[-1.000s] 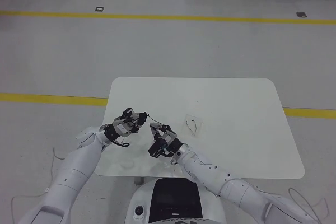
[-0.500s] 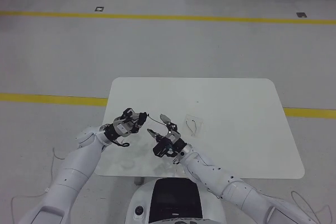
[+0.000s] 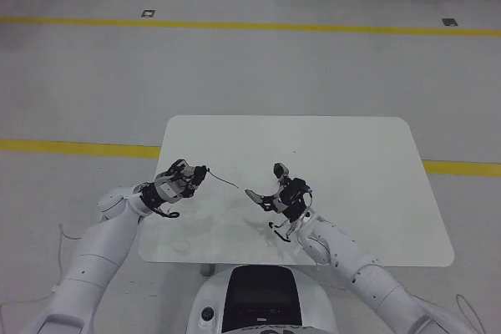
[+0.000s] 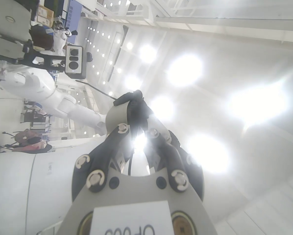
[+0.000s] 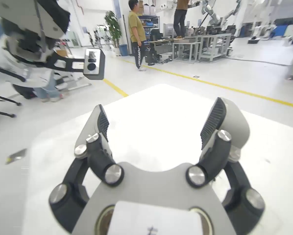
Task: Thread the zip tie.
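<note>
A thin black zip tie sticks out sideways from my left gripper, which is shut on one end of it above the left part of the white table. In the left wrist view the tie runs out past the closed fingertips of that gripper. My right gripper hovers a short way beyond the tie's free tip, open and holding nothing. Its two ribbed pads stand wide apart in the right wrist view, where the left gripper shows farther off.
The table's left edge and front edge lie close to both arms. Bare tabletop stretches to the right and toward the back. Grey floor with yellow lines surrounds the table.
My right gripper, which was closed at the tie's tip, has opened and moved right, away from it. The left gripper shifted slightly left, still holding the tie.
</note>
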Robot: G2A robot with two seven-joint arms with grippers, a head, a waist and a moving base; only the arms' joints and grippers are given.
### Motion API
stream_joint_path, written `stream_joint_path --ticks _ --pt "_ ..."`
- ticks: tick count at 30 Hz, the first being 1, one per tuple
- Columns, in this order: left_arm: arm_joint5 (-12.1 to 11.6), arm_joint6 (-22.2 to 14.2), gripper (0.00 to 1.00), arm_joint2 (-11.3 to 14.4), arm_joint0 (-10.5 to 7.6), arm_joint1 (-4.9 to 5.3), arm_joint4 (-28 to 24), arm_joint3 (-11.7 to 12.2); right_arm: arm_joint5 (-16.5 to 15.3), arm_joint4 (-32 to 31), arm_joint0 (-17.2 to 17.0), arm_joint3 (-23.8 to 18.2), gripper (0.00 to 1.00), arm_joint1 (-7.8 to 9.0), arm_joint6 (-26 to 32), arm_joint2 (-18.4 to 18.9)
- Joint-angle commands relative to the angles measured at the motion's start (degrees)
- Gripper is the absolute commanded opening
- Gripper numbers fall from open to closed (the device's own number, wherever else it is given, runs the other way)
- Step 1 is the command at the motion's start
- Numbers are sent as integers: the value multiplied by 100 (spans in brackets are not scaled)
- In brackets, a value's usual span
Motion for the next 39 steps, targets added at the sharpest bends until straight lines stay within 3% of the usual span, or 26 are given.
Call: stream_joint_path --ticks 1,7,11,13,15,22,39 --pt "-61 0 0 -10 6 17 39 -25 102 -14 3 3 100 -2 1 -10" --pt "-61 0 0 -10 6 17 39 -25 102 -14 3 3 100 -2 1 -10" --pt "26 78 0 28 25 29 81 -289 17 101 -71 -84 100 7 71 81" --pt "265 0 0 21 52 48 -75 -447 -229 268 -145 -108 100 41 -50 241" --pt "414 0 0 18 69 79 -97 -609 -266 372 -236 -196 100 79 -190 362" --pt "475 0 0 67 148 146 21 -939 -266 767 -539 -582 100 318 -468 611" --pt "473 21 0 87 147 156 112 -915 -266 792 -548 -592 100 333 -480 630"
